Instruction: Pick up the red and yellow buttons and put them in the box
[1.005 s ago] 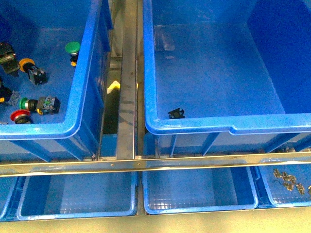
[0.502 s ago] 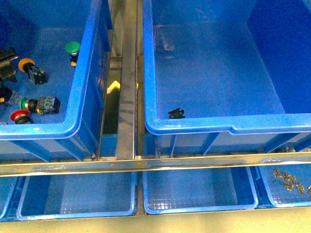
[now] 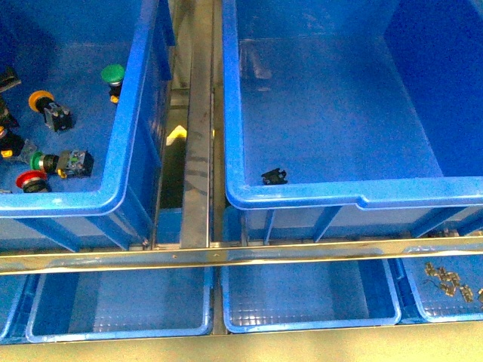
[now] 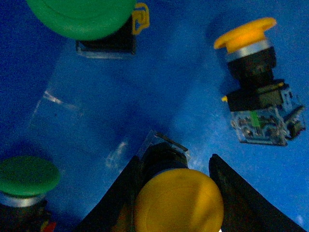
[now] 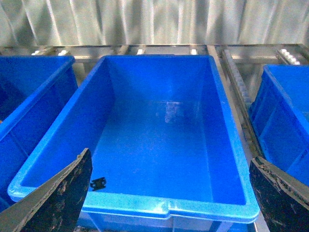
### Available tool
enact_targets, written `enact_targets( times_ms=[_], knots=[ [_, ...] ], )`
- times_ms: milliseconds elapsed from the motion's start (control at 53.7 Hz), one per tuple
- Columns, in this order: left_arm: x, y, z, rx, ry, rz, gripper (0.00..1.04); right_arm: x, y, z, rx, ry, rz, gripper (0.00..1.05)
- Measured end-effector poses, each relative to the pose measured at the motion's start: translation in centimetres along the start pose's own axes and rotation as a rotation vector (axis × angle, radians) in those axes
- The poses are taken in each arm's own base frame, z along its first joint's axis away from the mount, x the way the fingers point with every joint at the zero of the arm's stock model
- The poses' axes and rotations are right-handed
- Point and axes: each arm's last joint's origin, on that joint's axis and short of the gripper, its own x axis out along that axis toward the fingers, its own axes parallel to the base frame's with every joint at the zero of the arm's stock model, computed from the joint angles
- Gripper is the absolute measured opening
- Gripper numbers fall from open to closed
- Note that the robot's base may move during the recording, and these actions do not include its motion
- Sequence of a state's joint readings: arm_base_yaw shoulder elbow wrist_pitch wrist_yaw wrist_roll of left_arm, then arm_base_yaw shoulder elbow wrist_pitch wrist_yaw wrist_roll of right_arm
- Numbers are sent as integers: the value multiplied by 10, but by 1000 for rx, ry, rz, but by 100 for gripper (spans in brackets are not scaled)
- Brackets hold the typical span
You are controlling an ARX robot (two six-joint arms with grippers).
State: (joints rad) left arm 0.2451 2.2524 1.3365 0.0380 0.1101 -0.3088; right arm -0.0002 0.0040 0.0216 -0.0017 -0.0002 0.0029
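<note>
In the left wrist view my left gripper (image 4: pixel 176 193) is shut on a yellow button (image 4: pixel 178 205), cap towards the camera, just above the left crate's floor. A second yellow button (image 4: pixel 256 72) lies on its side nearby; in the front view it (image 3: pixel 47 105) lies in the left crate with a red button (image 3: pixel 31 181). Only a black bit of the left gripper (image 3: pixel 6 78) shows at the front view's left edge. My right gripper (image 5: pixel 170 157) is open and empty above the near rim of the big blue box (image 5: pixel 169 208), which also shows in the front view (image 3: pixel 302 197).
Green-capped buttons lie in the left crate (image 3: pixel 113 74) (image 3: pixel 56 161), and two show close to the held button (image 4: pixel 82 17) (image 4: pixel 26 176). A small black clip (image 3: pixel 274 176) lies on the box floor. A metal rail (image 3: pixel 198 151) separates the crates. Shallow blue trays (image 3: pixel 302 294) sit in front.
In the front view the black left gripper has slid further off the left edge. The loose buttons and the right arm have not moved.
</note>
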Motion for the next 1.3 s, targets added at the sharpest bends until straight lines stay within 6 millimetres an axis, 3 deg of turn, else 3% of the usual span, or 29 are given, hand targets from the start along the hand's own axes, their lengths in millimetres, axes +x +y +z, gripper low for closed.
enact_targets(
  times_ms=[74,316,577,707,800,1024,1303],
  knots=[
    [-12,-2,2,-27,2,-45,34,0,0,0,0,0,0,98],
    [-95,-12,19,-212,15,-256,34,0,0,0,0,0,0,98],
    [-151,-17,7,-409,184,-432,34,0,0,0,0,0,0,98],
    [-181,-36,2,-405,234,-571,34,0,0,0,0,0,0,98],
    [-186,-51,-11,-385,285,-604,34,0,0,0,0,0,0,98],
    [-198,-116,-61,-256,412,-698,34,0,0,0,0,0,0,98],
    [-198,-173,-100,-228,478,-749,34,0,0,0,0,0,0,98]
  ],
)
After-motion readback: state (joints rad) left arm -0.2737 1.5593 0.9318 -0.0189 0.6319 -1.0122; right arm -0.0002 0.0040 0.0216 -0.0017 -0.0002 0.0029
